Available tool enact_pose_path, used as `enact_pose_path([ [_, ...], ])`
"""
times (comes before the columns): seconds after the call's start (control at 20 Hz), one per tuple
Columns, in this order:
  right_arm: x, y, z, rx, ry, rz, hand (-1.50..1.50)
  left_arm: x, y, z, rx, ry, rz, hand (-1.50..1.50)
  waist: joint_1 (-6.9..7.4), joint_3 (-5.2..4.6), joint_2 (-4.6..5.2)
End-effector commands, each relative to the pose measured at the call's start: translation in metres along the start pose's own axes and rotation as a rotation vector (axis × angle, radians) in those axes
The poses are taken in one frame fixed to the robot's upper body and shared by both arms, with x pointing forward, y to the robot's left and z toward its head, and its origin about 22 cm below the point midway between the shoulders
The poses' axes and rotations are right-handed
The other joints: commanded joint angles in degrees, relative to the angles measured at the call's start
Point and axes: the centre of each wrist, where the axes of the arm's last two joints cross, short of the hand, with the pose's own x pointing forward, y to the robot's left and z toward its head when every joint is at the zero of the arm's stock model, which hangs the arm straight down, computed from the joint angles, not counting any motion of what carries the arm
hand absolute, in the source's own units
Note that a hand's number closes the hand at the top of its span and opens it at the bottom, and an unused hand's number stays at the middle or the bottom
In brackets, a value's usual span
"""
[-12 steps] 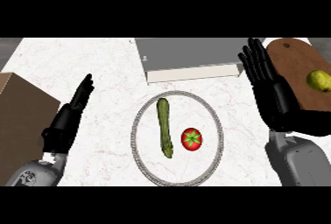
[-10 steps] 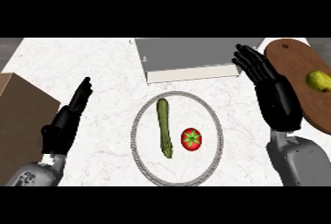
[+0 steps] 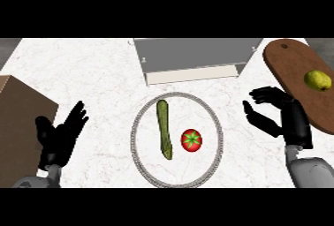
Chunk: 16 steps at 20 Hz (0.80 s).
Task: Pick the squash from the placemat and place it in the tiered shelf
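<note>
Brown box [image 3: 20, 128] cut by the left edge, only its right part shows. Wooden board [image 3: 290, 66] runs off the right edge; right hand [image 3: 280, 117] covers part of its lower left rim. Tiered shelf [image 3: 195, 57] cropped at top, tiers can't be told from above. Left forearm [image 3: 32, 182] and right forearm [image 3: 314, 170] cut at the lower edge. Placemat [image 3: 140, 128] bottom arc reaches the lower edge, unclear if clipped.

squash [image 3: 164, 128]: olive green | tomato [image 3: 191, 140]: red, green star top | placemat [image 3: 134, 132]: white, grey rim | counter [image 3: 85, 79]: white marble | board [image 3: 287, 62]: brown | shelf [image 3: 192, 53]: grey
</note>
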Motion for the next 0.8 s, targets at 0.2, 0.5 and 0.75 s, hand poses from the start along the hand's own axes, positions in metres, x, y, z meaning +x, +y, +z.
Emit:
enact_pose_path([
  [0.2, 0.003, 0.004, 0.039, 0.187, -0.015, 0.036, -1.50, -0.016, 0.009, 0.002, -0.005, 0.114, 0.068, 0.00, 0.25, 0.04, -0.50],
  [0.5, 0.059, 0.002, 0.059, 0.377, -0.007, 0.076, -1.50, -0.008, 0.012, 0.001, 0.000, 0.123, 0.062, 0.00, 0.20, 0.02, -0.60],
  [0.75, 0.114, 0.039, 0.061, 0.460, 0.052, 0.204, -1.50, -0.011, 0.008, -0.008, -0.023, 0.117, 0.044, 0.00, 0.62, -0.08, -0.52],
])
